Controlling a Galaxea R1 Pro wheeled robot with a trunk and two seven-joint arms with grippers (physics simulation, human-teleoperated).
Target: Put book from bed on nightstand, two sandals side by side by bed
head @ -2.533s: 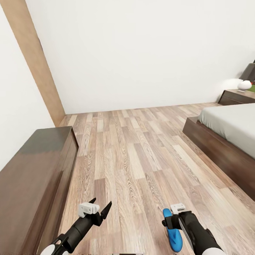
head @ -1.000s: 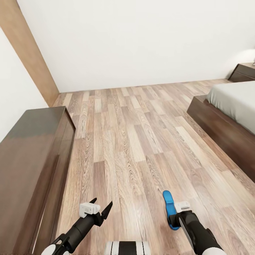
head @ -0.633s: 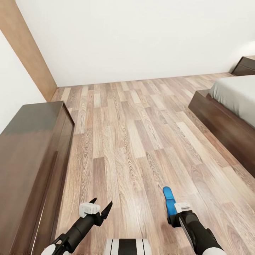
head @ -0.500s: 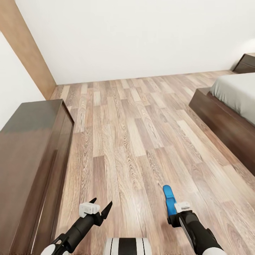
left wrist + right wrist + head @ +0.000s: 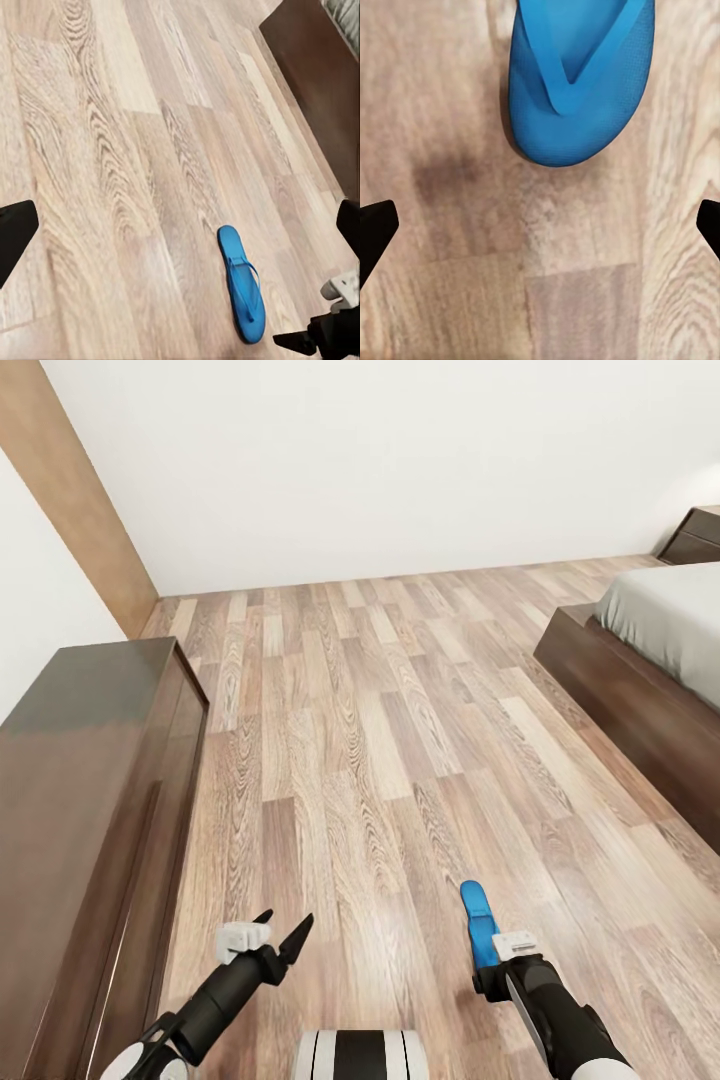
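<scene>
The bedroom's wood-plank floor (image 5: 380, 760) spreads wide under the head camera, closed off by white walls (image 5: 400, 460). A long low dark-brown dresser (image 5: 80, 800) runs along the robot's left side. At the right edge stands the bed (image 5: 650, 700), with its dark brown frame and off-white mattress, and beyond it, in the far right corner, a sliver of the nightstand (image 5: 695, 538).

Both arms reach forward and down from the lower edge of the head view. The left arm comes in from the lower left, slanting up toward the middle, and its gripper (image 5: 268, 940) hangs above bare floor with its black fingers spread apart, holding nothing. The right arm rises from the lower right, its dark forearm pointing ahead. The right gripper (image 5: 492, 958) sits just at the near end of a bright-blue sandal (image 5: 478, 922). In the right wrist view its fingers (image 5: 375, 229) stand wide at the two edges, with nothing between them but floor, and the sandal (image 5: 577, 82) lies flat just ahead of them.

The sandal lies on the floor lengthwise, pointing away from the robot, well apart from the bed. From the left wrist view it (image 5: 240, 283) shows its thong strap upward, with the right gripper (image 5: 330, 337) near one end.
</scene>
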